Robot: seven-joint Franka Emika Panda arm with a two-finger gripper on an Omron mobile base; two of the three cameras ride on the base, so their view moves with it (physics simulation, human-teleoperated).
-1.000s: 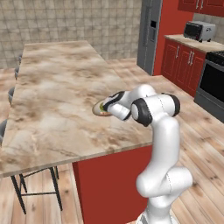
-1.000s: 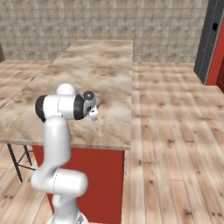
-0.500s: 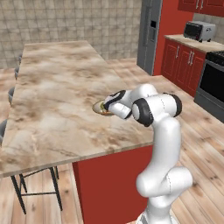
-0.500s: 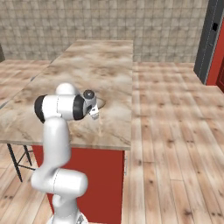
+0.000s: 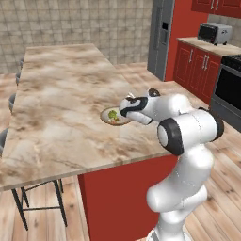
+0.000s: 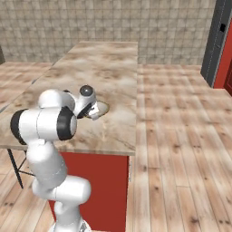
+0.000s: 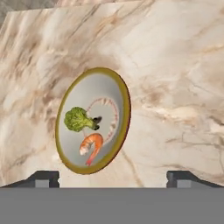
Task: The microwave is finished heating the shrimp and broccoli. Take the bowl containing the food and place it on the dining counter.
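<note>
Two foods, shrimp [image 7: 91, 146] w/ broccoli [image 7: 78, 119], clear in hand view's bowl [image 7: 118, 92].

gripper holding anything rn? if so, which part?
Nothing held. The gripper is open, fingers spread wide, and the bowl sits free on the dining counter ahead of them.

Polished marbled stone dining counter [image 5: 61, 89]; smooth glazed bowl [image 7: 118, 94]; wood-plank floor [image 6: 181, 136].

In the right base view the arm hides most of the bowl [image 6: 103, 107]; its food is unseen there.
</note>
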